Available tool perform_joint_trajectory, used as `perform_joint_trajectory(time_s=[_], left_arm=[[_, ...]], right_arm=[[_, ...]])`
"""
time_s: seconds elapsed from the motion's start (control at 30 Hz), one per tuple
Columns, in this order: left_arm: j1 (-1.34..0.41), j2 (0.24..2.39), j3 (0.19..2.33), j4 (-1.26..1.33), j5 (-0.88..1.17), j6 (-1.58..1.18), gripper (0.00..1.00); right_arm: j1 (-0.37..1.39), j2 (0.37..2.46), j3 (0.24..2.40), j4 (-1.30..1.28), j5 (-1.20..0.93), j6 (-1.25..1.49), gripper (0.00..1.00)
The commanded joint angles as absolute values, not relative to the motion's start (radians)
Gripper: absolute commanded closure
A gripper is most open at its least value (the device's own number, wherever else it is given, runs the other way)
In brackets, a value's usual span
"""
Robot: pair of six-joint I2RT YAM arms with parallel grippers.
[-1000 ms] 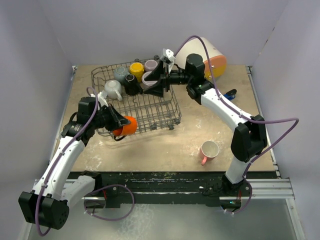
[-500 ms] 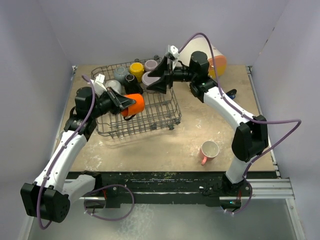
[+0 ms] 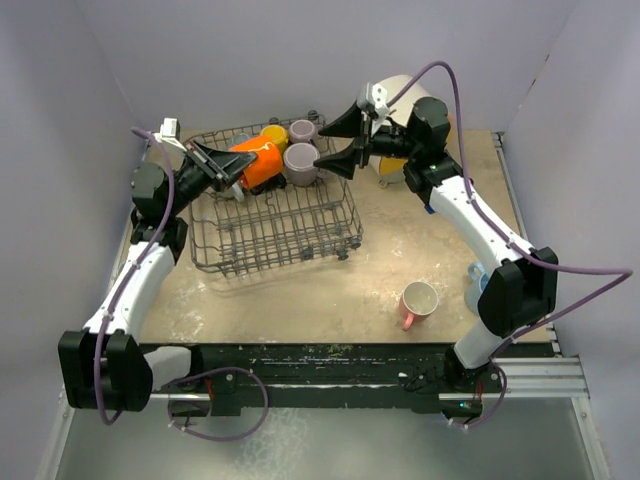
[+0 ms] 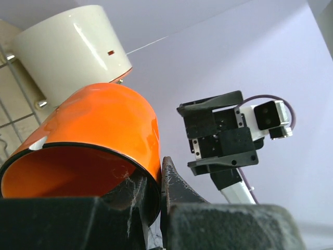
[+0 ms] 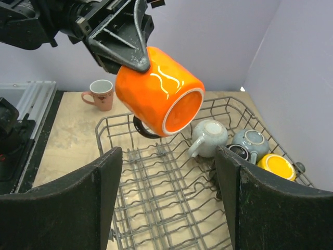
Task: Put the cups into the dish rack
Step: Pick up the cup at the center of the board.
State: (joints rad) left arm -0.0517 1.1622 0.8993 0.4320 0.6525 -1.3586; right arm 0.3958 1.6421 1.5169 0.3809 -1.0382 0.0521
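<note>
Aloft, left end effector (image 3: 234,171) clamped on orange cup (image 3: 257,162) above dish rack (image 3: 285,226), right end effector (image 3: 321,149) spread wide, empty

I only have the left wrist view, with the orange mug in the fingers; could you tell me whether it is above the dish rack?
Observer: Yes, the left gripper holds the orange mug above the dish rack's far side.
Operator: Which mugs are inside already?
Observer: At least a white mug, a grey mug and a yellow mug, at one corner.
Operator: Any outside?
Observer: One pink mug stands on the table.
</note>
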Motion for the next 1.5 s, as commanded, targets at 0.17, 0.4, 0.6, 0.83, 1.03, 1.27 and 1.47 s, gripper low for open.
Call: perform_joint_trajectory(time_s=[0.17,0.4,0.6,0.83,1.03,1.27,1.47], left_arm=[[-0.039,1.353,1.083,0.943,0.754,-1.56,1.0],[-0.048,1.492,1.219,1.11,0.785,-1.64,1.0],[-0.084,1.597,1.321,1.263,0.773,-1.725,1.0],[-0.126,1.713,1.424,1.429,0.754,-1.844,1.0],[-0.166,1.744,1.462,1.45,0.741,-1.854,1.0],[-0.22,1.776,1.504,1.47,0.734,-1.861,1.0],[-0.236,1.775,1.504,1.487,0.726,-1.865,1.0]], right_arm=[[0.391,1.612,1.463,0.494,-1.051,0.036,0.25],[0.391,1.628,1.468,0.513,-1.045,0.038,0.25],[0.391,1.652,1.49,0.55,-1.019,0.079,0.24],[0.385,1.665,1.508,0.584,-0.99,0.11,0.23],[0.366,1.677,1.517,0.634,-0.959,0.154,0.21],[0.364,1.706,1.537,0.717,-0.978,0.22,0.2],[0.364,1.713,1.535,0.822,-1.003,0.307,0.21]])
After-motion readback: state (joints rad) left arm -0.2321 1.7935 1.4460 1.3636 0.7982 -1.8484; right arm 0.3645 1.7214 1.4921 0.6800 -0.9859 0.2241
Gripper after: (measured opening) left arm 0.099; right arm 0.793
